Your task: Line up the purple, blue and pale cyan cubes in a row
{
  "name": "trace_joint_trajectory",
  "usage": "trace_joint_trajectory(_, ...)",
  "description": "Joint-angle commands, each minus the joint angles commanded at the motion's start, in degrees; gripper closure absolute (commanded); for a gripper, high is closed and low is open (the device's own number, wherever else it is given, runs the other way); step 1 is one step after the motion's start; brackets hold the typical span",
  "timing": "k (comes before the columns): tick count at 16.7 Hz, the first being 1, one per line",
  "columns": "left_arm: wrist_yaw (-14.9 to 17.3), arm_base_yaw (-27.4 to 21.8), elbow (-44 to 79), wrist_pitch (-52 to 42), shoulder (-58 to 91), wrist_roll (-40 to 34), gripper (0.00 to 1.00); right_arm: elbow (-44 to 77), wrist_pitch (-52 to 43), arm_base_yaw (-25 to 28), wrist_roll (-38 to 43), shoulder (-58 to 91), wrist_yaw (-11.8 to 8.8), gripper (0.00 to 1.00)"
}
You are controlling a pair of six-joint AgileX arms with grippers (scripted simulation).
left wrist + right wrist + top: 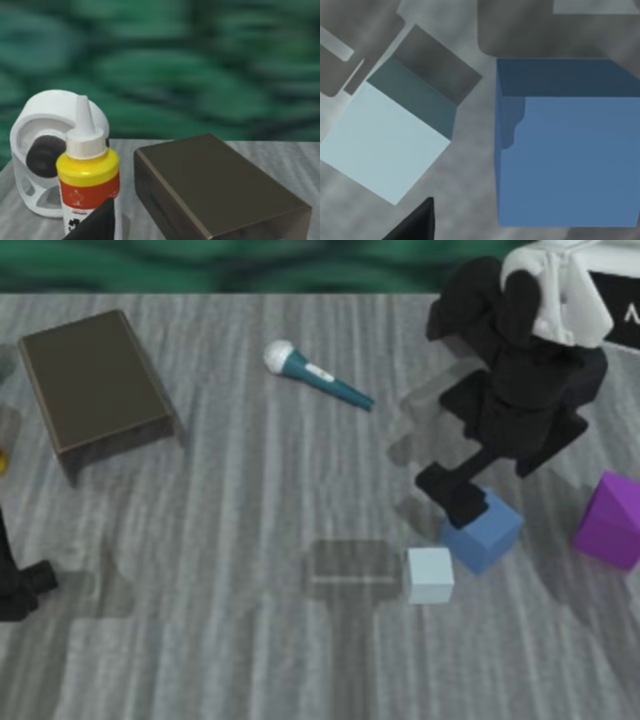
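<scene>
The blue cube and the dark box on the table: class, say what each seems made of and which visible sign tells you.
Blue cube: probably matte plastic or painted wood; flat even colour, no glare. Dark box: brown, faintly satin, perhaps plastic or metal; a soft sheen on its top.

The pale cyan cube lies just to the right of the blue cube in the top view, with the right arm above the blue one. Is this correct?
Not quite. In the top view the pale cyan cube lies just to the left of the blue cube, not to the right. The rest holds: the right arm's gripper is over the blue cube.
</scene>
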Motion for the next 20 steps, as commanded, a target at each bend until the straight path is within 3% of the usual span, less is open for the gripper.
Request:
trace_joint_trajectory(6,0.0,0.0,0.0,0.0,0.0,0.0,0.00,-0.5,0.9,-0.1,0.0,0.6,0.0,0.00)
trace_joint_trajectory(13,0.0,0.0,0.0,0.0,0.0,0.0,0.00,-8.5,15.6,0.0,0.2,6.8,0.1,0.00)
trace_joint_trajectory(18,0.0,0.0,0.0,0.0,0.0,0.0,0.00,-9.6,17.3,0.1,0.2,7.7,0.1,0.00)
trace_joint_trajectory(20,0.0,0.0,0.0,0.0,0.0,0.0,0.00,-9.6,17.3,0.1,0.2,7.7,0.1,0.15)
